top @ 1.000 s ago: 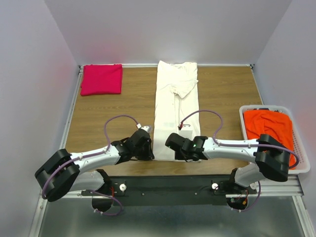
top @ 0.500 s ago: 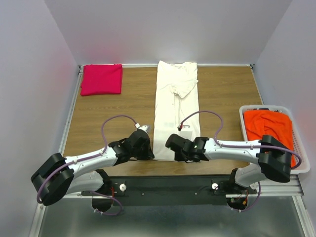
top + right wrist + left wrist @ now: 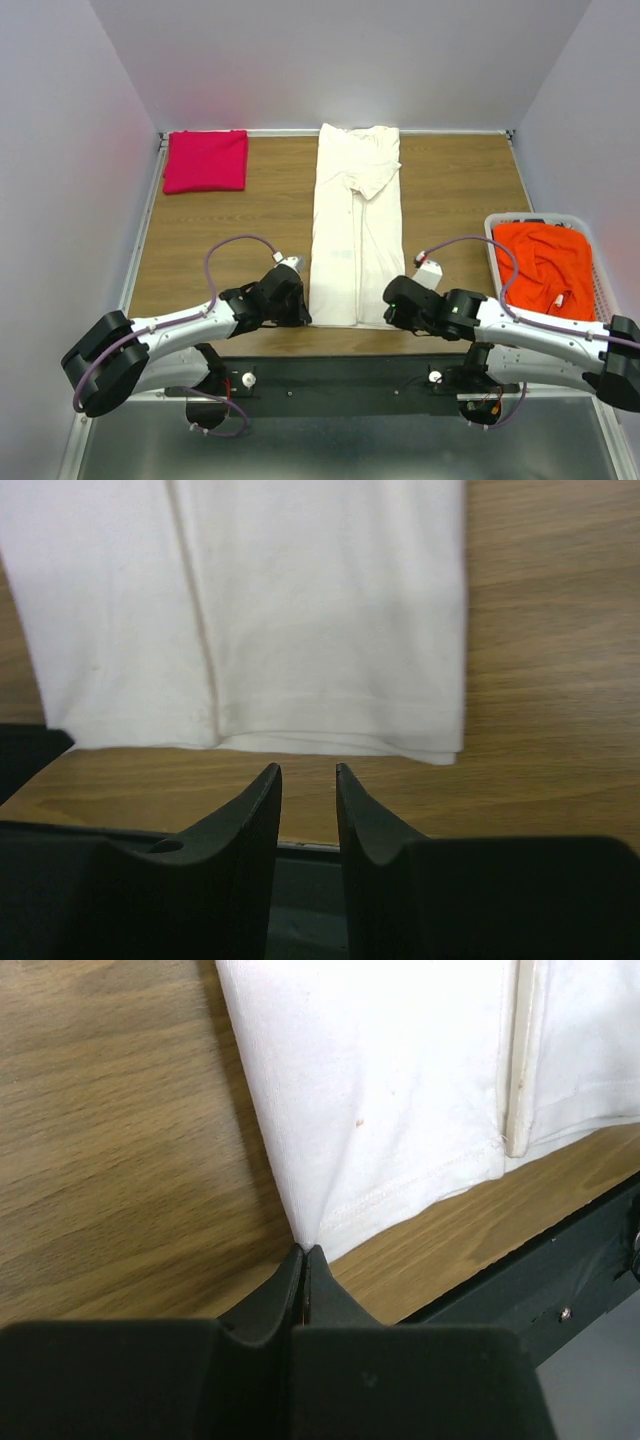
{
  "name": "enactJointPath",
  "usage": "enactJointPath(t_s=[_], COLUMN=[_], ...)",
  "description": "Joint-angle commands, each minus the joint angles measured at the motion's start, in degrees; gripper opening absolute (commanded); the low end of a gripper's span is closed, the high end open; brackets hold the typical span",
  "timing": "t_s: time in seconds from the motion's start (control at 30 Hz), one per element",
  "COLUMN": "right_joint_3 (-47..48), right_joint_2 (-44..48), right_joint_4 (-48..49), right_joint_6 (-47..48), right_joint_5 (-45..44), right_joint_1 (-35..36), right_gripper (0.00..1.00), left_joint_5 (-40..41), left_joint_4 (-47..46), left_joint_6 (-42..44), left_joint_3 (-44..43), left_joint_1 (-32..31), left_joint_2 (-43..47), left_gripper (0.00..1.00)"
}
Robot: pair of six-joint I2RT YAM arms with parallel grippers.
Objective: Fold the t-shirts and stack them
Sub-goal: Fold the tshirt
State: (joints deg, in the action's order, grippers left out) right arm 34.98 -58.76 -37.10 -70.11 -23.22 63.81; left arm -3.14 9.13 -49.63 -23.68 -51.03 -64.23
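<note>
Currently left gripper [image 3: 305, 1251] is clamped on near-left hem corner of cream-white shirt [image 3: 357, 235]; right gripper [image 3: 308, 773], slightly parted and empty, should bite the opposite corner equally deep.

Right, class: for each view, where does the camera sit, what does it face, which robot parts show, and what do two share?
Top external: above and behind, looking down on the table; both arms show.
Left wrist: faces the cream-white t-shirt, its corner pinched in the left gripper.
Right wrist: faces its hem; the open right gripper shows.
Both wrist views share that t-shirt.
</note>
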Motion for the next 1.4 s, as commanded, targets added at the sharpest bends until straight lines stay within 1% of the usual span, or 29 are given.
enactJointPath(t_s=[0.0,0.03,0.17,0.27,0.33,0.43,0.63,0.77,0.97,1.03,1.1,1.13,1.2,1.23,1.27,1.37], right_joint_3=[-5.17,-5.97,-7.91,-7.65,-7.56,-7.82,-8.88,-10.02,-12.04,-12.22,-12.22,-12.13,-12.13,-12.22,-12.39,-13.01], right_joint_2=[4.79,6.54,8.93,8.58,7.88,5.86,1.55,1.11,1.37,1.20,1.37,1.46,1.54,1.55,1.72,2.77], right_joint_4=[-7.54,-7.89,-7.81,-7.55,-7.02,-3.43,0.54,1.77,2.03,2.30,2.30,2.30,2.30,2.21,2.21,2.12], right_joint_6=[-5.13,-5.04,-4.25,-3.64,-2.93,-0.48,1.55,2.87,3.31,3.31,3.22,3.31,3.83,4.27,4.97,7.08], right_joint_5=[-2.62,-2.18,-0.68,-0.33,-0.07,1.95,6.43,9.77,11.45,11.27,10.92,10.92,11.71,12.14,12.76,15.22], right_joint_1=[-4.04,-6.13,-10.02,-11.60,-12.22,-13.71,-13.98,-14.07,-14.07,-13.98,-14.07,-13.98,-13.98,-13.98,-14.06,-14.07], right_gripper=[0.35,0.35,0.36,0.39,0.43,0.43,0.43,0.43,0.42,0.39,0.32,0.20,0.10,0.02,0.00,0.00], left_joint_5=[1.03,0.94,0.85,0.94,0.85,0.85,0.94,0.85,0.76,0.76,0.68,0.59,0.33,0.24,0.24,0.15], left_joint_4=[0.19,0.19,0.19,0.19,0.19,0.28,0.72,0.89,0.98,0.90,0.89,0.89,0.89,1.16,1.33,2.21], left_joint_6=[-0.56,-0.47,-0.39,-0.21,-0.21,-0.12,-0.21,-0.38,-0.73,-1.00,-1.17,-1.17,-1.09,-1.26,-1.35,-2.66], left_joint_3=[1.18,1.36,1.45,1.36,1.27,1.09,1.27,1.53,1.62,1.80,1.89,1.89,1.80,1.97,1.97,2.41], left_joint_1=[-0.39,-0.39,-0.39,-0.39,-0.39,-0.39,-0.48,-0.48,-0.48,-0.48,-0.48,-0.48,-0.48,-0.57,-0.83,-1.62], left_joint_2=[1.47,1.47,1.91,1.91,2.00,1.91,2.79,3.23,3.14,3.23,3.41,3.41,3.76,4.28,4.63,5.95], left_gripper=[0.00,0.00,0.00,0.00,0.00,0.00,0.00,0.00,0.00,0.00,0.00,0.00,0.00,0.00,0.00,0.00])
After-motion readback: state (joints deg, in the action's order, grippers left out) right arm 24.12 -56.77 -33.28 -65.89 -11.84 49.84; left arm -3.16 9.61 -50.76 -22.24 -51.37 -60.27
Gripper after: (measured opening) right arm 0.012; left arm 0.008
